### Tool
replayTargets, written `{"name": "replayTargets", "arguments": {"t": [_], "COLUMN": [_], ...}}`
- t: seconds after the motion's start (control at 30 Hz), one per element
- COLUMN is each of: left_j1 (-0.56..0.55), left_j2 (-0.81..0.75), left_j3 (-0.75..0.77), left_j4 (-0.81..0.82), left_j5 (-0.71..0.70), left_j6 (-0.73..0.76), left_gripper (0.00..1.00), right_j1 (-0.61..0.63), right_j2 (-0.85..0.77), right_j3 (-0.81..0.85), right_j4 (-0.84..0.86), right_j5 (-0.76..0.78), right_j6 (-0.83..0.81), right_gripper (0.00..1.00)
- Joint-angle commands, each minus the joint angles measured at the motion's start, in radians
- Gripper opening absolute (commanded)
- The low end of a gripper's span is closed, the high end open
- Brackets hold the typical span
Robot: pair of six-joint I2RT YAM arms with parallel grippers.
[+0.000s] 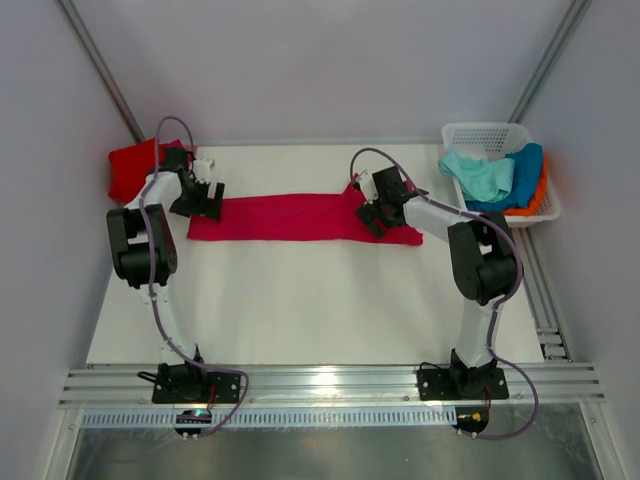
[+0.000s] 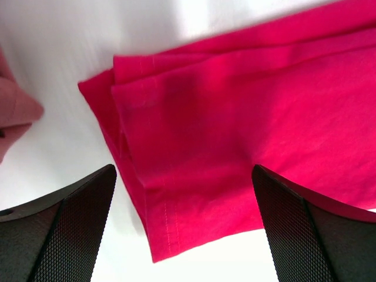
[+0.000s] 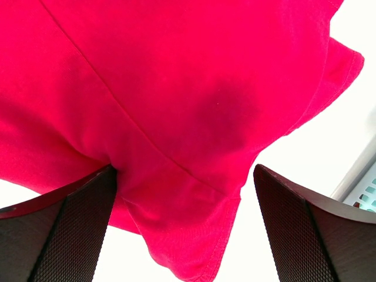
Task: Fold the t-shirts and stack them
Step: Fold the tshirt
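left tool (image 2: pixel 183 170) spread | right tool (image 3: pixel 183 169) spread | 1 crimson t-shirt (image 1: pixel 290 217) | 1 red t-shirt (image 1: pixel 130 168) | 3 t-shirts (image 1: pixel 480 175) in basket (image 1: pixel 487 128)

A crimson-pink t-shirt (image 1: pixel 300 217) lies flat across the tabletop (image 1: pixel 300 310), folded lengthwise into a long narrow strip, its stitched hem at the left end. A red t-shirt (image 1: pixel 130 168) sits compact in the far left corner. A mint-green t-shirt (image 1: pixel 478 175), blue t-shirt (image 1: pixel 522 172) and orange t-shirt (image 1: pixel 541 197) lie crumpled in the basket (image 1: pixel 485 129).
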Motion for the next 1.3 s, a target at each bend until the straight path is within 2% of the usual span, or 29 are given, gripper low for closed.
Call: {"name": "replayTargets", "arguments": {"t": [0.0, 0.07, 0.2, 0.33, 0.5, 0.6, 0.63, 0.7, 0.73, 0.77, 0.8, 0.83, 0.87, 0.9, 0.93, 0.97, 1.0, 1.03, 1.1, 1.13, 1.23, 1.27], "left_j1": [0.004, 0.005, 0.004, 0.005, 0.004, 0.002, 0.004, 0.004, 0.004, 0.004, 0.004, 0.004, 0.004, 0.005, 0.004, 0.004, 0.004, 0.005, 0.005, 0.005, 0.005, 0.004], "left_j2": [-0.083, -0.109, -0.264, -0.431, -0.615, -0.733, -0.773, -0.908, -0.956, -1.021, -1.022, -1.008, -0.985, -0.932, -0.915, -0.907, -0.919, -0.930, -0.947, -0.947, -0.944, -0.945], "left_j3": [-0.054, -0.083, -0.183, -0.221, -0.173, -0.148, -0.163, -0.284, -0.347, -0.464, -0.491, -0.498, -0.464, -0.441, -0.429, -0.436, -0.458, -0.481, -0.550, -0.562, -0.645, -0.733], "left_j4": [-0.016, -0.004, 0.051, 0.087, 0.082, 0.076, 0.122, 0.232, 0.403, 0.473, 0.498, 0.437, 0.373, 0.308, 0.270, 0.259, 0.280, 0.313, 0.380, 0.386, 0.459, 0.511], "left_j5": [-0.050, -0.044, -0.001, 0.135, 0.217, 0.261, 0.277, 0.193, 0.142, 0.107, 0.199, 0.281, 0.363, 0.437, 0.450, 0.449, 0.438, 0.395, 0.335, 0.270, 0.200, 0.203], "left_j6": [0.036, 0.036, 0.022, -0.031, -0.076, -0.081, -0.076, -0.114, -0.177, -0.246, -0.342, -0.313, -0.267, -0.248, -0.254, -0.265, -0.269, -0.259, -0.193, -0.145, -0.165, -0.186], "left_gripper": [0.99, 0.99, 0.99, 0.99, 0.99, 0.99, 0.99, 0.99, 0.99, 0.99, 0.99, 0.99, 0.86, 0.80, 0.72, 0.58, 0.54, 0.52, 0.54, 0.54, 0.57, 0.58], "right_j1": [-0.015, -0.015, -0.015, -0.015, -0.012, -0.012, -0.012, -0.015, -0.015, -0.018, -0.028, -0.041, -0.047, -0.051, -0.052, -0.052, -0.052, -0.053, -0.052, -0.053, -0.056, -0.058], "right_j2": [-0.024, -0.051, -0.143, -0.242, -0.435, -0.524, -0.583, -0.636, -0.656, -0.683, -0.690, -0.690, -0.675, -0.667, -0.658, -0.653, -0.654, -0.656, -0.662, -0.659, -0.636, -0.633], "right_j3": [-0.043, -0.086, -0.155, -0.104, -0.049, -0.052, -0.076, -0.125, -0.182, -0.214, -0.240, -0.262, -0.262, -0.261, -0.251, -0.250, -0.256, -0.279, -0.303, -0.320, -0.334, -0.337], "right_j4": [-0.012, 0.011, 0.049, -0.018, -0.075, -0.064, -0.032, 0.023, 0.079, 0.110, 0.126, 0.099, 0.085, 0.071, 0.040, 0.046, 0.054, 0.083, 0.112, 0.114, 0.121, 0.127], "right_j5": [0.033, 0.037, 0.029, -0.006, -0.055, -0.081, -0.093, -0.105, -0.098, -0.092, -0.093, -0.192, -0.242, -0.259, -0.288, -0.294, -0.297, -0.306, -0.309, -0.317, -0.320, -0.301], "right_j6": [-0.017, -0.029, -0.060, -0.042, -0.005, -0.002, 0.009, 0.045, 0.074, 0.108, 0.142, 0.130, 0.124, 0.124, 0.106, 0.116, 0.116, 0.096, 0.108, 0.096, 0.090, 0.090], "right_gripper": [0.99, 0.99, 0.99, 0.99, 0.99, 0.99, 1.00, 0.99, 0.99, 0.99, 1.00, 0.99, 1.00, 0.99, 0.99, 0.99, 0.98, 0.97, 0.95, 0.89, 0.88, 0.88]}}
